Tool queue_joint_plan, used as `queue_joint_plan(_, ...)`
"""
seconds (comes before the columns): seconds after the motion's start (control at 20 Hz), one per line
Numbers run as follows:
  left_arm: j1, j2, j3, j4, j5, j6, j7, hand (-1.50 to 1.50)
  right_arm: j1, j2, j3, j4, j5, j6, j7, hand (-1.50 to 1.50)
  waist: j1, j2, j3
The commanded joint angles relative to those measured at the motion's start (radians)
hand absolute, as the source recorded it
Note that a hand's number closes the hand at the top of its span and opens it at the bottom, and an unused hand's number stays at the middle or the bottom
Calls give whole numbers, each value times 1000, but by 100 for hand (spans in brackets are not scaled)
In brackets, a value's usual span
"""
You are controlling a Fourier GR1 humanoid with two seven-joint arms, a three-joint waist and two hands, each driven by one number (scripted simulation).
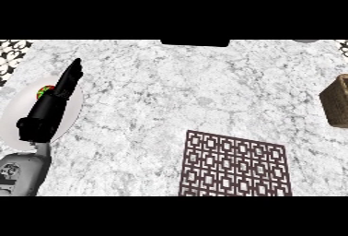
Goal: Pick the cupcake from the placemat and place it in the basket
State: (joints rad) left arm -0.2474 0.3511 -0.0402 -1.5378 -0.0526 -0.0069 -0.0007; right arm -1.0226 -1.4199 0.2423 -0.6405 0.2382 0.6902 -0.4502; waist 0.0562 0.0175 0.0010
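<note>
Brown placemat [234,166], lower middle: no cupcake on it that we can see. Our left hand [49,113] rests open, empty, at the left edge; basket [336,101] far right, well apart.

We see a counter [170,92] that looks like smooth white marble with grey veins. The placemat [234,165] looks like a matt, dark brown openwork lattice. The basket [338,102] looks like rough, woven brown wicker. The plate [15,120] is smooth and pale. The left hand [58,99] looks matt black, its forearm [24,173] smooth grey.
</note>
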Motion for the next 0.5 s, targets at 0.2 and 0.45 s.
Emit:
queue_joint_plan(0.2, 34, -5, -5, -5, -21, 3, -10, 0, -56, 33, 11, 73, -1, 174, -128, -150, -8, -6, -1)
queue_joint_plan(0.45, 11, -4, 15, 17, 5, -15, -19, 0, -145, 89, -102, 197, -154, 215, -1, -150, -4, -4, -2)
